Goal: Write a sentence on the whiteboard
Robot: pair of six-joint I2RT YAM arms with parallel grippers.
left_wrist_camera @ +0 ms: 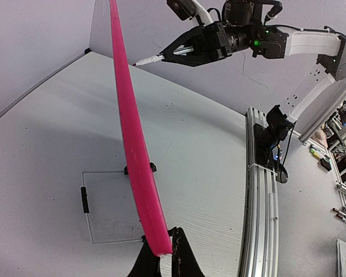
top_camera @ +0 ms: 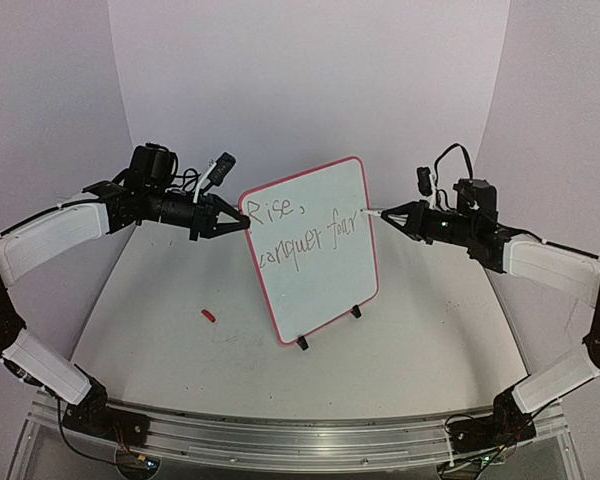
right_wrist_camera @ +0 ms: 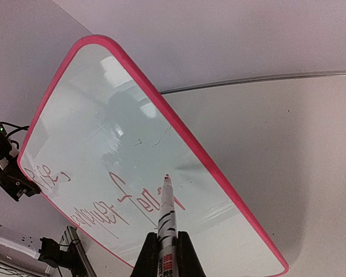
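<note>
The whiteboard (top_camera: pixel 315 280) looks light, stiff and probably tippy, so the left gripper (top_camera: pixel 240 218) clamps it by one edge. The right gripper (top_camera: pixel 388 213) pinches a slim marker (right_wrist_camera: pixel 166 222) by its barrel, tip at the board.

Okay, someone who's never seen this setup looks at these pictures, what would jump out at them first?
The red-rimmed whiteboard standing in the middle, with the sentence handwritten in two lines across its upper half. The left gripper clamps its left edge, while the right gripper holds a marker at its right side. A small red piece lies left of the board.
</note>
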